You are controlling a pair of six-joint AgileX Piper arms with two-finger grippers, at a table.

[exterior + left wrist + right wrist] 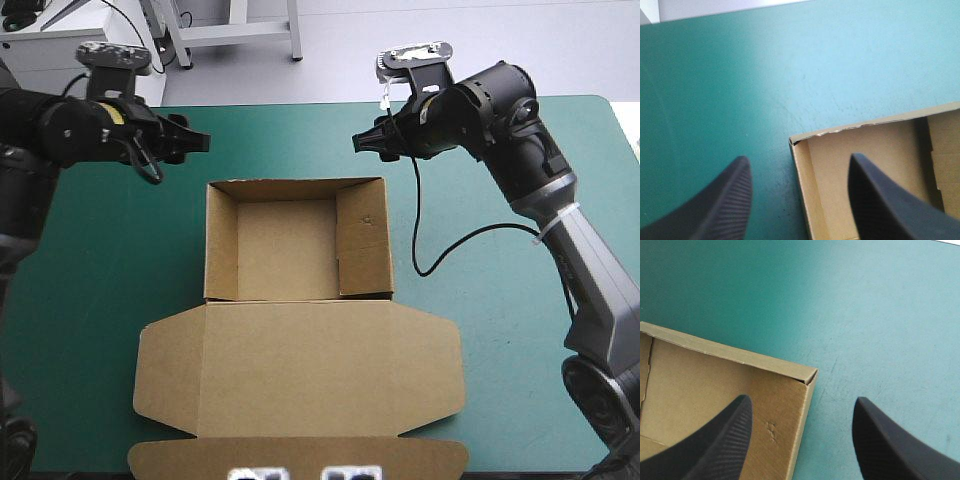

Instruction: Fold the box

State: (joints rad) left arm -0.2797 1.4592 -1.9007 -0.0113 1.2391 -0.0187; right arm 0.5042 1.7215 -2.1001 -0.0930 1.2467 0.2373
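- Brown box (300, 330) lies in the middle of the teal-green surface (100, 260). It is an open tray (285, 250) with its four walls up, and the lid (300, 370) lies flat toward the near edge.
- We see the left jaws apart, in the air over the far left corner (791, 141) of the tray, touching nothing.
- The right jaws are apart too, over the far right corner (812, 374), also free of the board.
- We judge that only tucked flaps hold the walls. A push from one side alone could slide the light tray or open a wall.
- If we come down carelessly, a jaw may crush the thin far wall.
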